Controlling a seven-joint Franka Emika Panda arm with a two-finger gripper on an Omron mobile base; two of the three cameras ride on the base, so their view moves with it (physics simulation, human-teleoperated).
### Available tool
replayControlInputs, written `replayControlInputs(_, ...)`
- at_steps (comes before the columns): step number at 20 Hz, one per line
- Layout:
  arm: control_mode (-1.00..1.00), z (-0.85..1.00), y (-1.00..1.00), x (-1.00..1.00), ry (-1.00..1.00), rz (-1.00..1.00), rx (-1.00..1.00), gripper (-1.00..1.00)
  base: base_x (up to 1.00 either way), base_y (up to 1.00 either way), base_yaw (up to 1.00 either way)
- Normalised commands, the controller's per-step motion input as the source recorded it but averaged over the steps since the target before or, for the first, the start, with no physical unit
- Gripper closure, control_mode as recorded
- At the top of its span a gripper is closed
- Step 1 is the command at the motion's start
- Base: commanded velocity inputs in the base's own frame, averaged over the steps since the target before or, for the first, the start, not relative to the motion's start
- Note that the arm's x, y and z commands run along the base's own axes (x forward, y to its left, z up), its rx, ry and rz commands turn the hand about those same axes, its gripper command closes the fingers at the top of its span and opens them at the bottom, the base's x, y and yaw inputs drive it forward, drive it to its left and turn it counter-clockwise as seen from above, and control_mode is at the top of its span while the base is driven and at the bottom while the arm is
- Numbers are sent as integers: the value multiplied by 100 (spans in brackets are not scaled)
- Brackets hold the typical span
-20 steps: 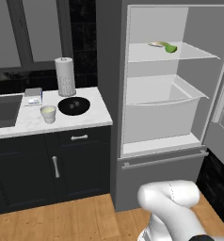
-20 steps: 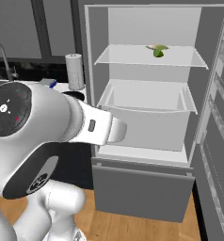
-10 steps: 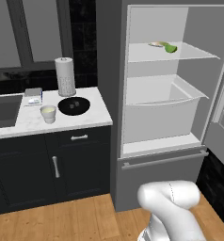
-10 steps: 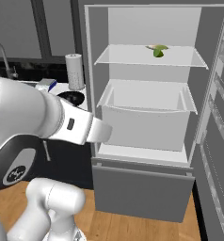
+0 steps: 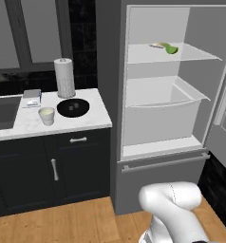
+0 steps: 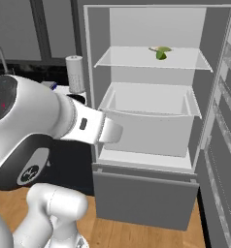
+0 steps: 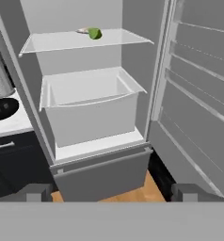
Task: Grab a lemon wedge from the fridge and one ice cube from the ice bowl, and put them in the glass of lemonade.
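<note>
The fridge [image 5: 157,156] stands open, and on its upper shelf [image 5: 148,54] lie 2 things side by side: a small green lemon wedge [image 5: 171,49] and a pale elongated item [image 5: 157,45] just beside it. To its left, the white marble counter [image 5: 91,121] carries a black ice bowl [image 5: 73,107], a glass of lemonade [image 5: 46,115], an upright paper-towel roll [image 5: 64,78] and a small box [image 5: 32,97].
</note>
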Motion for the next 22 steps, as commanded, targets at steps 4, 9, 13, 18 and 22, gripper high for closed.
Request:
replayControlInputs(4, 100, 0, 0, 0, 0, 0, 0, -100, 48, -27, 9)
replayControlInputs(9, 100, 0, 0, 0, 0, 0, 0, -100, 53, -18, 16)
replayControlInputs(13, 100, 0, 0, 0, 0, 0, 0, -100, 54, -33, 21)
replayControlInputs(18, 100, 0, 0, 0, 0, 0, 0, -100, 57, -42, 18)
replayControlInputs(22, 100, 0, 0, 0, 0, 0, 0, -100, 3, -63, 2)
